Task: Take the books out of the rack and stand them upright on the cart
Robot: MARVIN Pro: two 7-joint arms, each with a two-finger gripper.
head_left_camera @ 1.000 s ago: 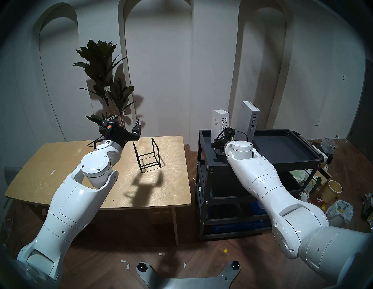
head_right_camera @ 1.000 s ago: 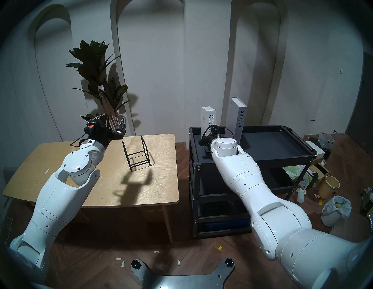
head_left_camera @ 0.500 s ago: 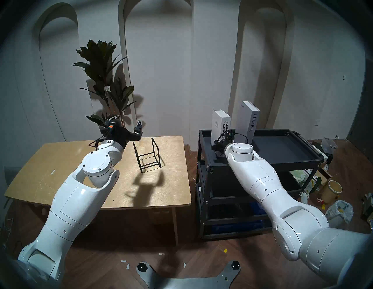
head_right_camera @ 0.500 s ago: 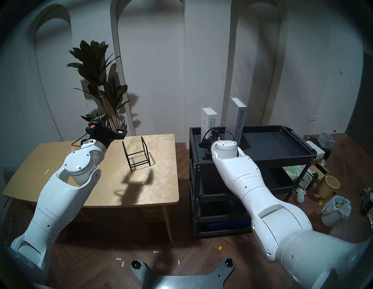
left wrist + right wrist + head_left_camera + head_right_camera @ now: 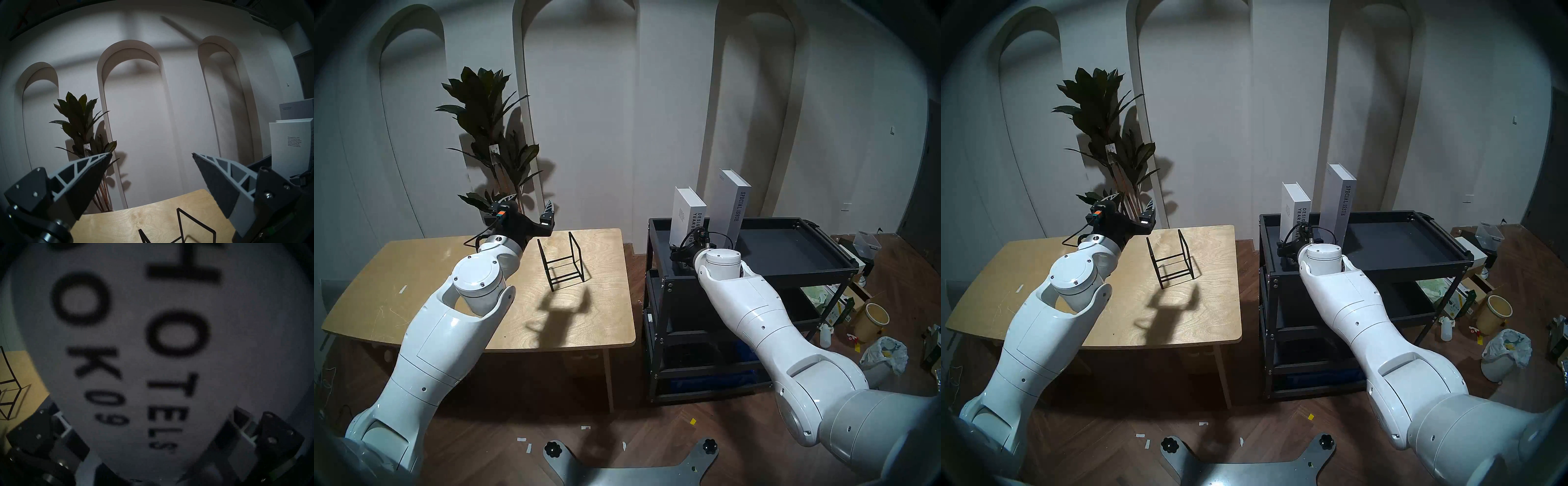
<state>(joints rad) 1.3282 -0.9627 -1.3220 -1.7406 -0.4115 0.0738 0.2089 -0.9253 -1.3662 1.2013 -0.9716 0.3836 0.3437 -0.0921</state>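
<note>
The shorter white book (image 5: 685, 217), "DESIGN HOTELS YEARBOOK 09", stands on the black cart's (image 5: 789, 271) top shelf, its top tilted right toward the taller "SPECIAL ISSUE" book (image 5: 729, 203), which stands upright beside it. My right gripper (image 5: 153, 426) is open around the shorter book's lower spine, one finger on each side; the spine (image 5: 153, 327) fills the right wrist view. The black wire rack (image 5: 565, 264) stands empty on the wooden table (image 5: 415, 288). My left gripper (image 5: 526, 205) is open and empty, above the table's far edge, left of the rack (image 5: 186, 227).
A tall potted plant (image 5: 483, 118) stands behind the table, close to my left gripper. A gap of floor separates table and cart. A bucket (image 5: 870, 322), a bagged bin (image 5: 884, 353) and boxes lie on the floor right of the cart.
The shorter book has shifted right in my right gripper and its top has tipped toward the taller book. My right wrist has drawn slightly back. The left arm has barely moved.
</note>
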